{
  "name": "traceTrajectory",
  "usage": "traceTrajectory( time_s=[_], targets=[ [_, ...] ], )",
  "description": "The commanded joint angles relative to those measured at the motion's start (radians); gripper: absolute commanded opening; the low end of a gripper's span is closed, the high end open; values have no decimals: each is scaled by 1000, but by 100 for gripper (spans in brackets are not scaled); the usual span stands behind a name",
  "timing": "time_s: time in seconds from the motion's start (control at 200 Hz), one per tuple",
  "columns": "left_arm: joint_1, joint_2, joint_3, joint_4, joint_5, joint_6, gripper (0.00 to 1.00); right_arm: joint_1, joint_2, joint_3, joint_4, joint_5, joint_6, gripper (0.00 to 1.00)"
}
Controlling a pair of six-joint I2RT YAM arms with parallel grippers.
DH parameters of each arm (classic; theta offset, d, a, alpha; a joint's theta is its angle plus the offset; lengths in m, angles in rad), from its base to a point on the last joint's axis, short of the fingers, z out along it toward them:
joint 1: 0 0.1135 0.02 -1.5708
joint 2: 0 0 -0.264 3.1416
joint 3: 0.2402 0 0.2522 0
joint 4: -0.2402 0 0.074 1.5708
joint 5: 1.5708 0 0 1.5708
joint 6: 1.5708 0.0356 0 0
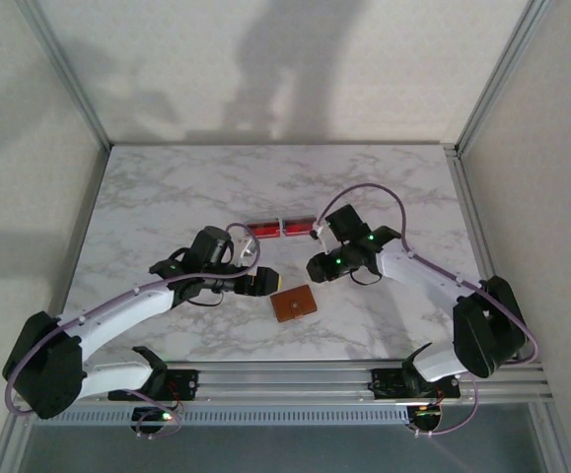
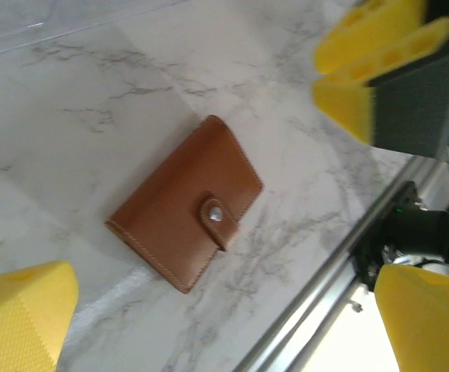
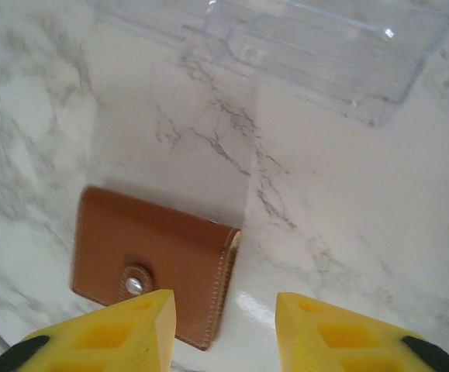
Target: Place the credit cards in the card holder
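Clear tray (image 3: 309,46) cut off at top edge; card holder (image 3: 154,248) closed, pockets hidden, lower edge partly behind right claw (image 3: 224,304)

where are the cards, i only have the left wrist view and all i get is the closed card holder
observer: two red cards lie side by side in the clear tray, past the card holder toward the far side
operator: ok and whats the other arm up to
observer: the right gripper hangs close by the card holder, fingers apart with nothing between them
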Motion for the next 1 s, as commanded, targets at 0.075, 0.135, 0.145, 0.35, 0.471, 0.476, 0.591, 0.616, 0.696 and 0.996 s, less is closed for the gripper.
traceTrajectory(
  time_s=[0.075, 0.135, 0.145, 0.35, 0.471, 0.476, 0.591, 0.616, 0.696, 0.996],
  targets=[
    [-6, 90, 51, -12, -53, 21, 92, 11, -47, -113, 32, -43, 364, 39],
    [-6, 119, 54, -1, -54, 17, 92, 14, -69, -163, 52, -83, 408, 39],
    [-6, 124, 56, -2, -54, 18, 92, 15, -75, -173, 59, -89, 416, 39],
    [-16, 196, 63, 50, 8, 8, 89, 59, -216, -392, 291, -189, 607, 74],
    [-44, 269, 96, 81, 44, 16, 90, 59, -192, -430, 374, -218, 629, 71],
    [-46, 273, 99, 80, 43, 17, 90, 59, -192, -431, 377, -218, 630, 71],
    [-67, 334, 135, 66, 27, 24, 87, 59, -169, -462, 473, -222, 654, 64],
    [-69, 341, 137, 67, 27, 24, 86, 59, -162, -463, 490, -224, 656, 61],
    [-71, 357, 144, 68, 16, 24, 84, 59, -132, -464, 515, -225, 670, 52],
    [-74, 386, 131, 38, 26, 49, 66, 59, -92, -483, 556, -204, 697, 41]
  ],
)
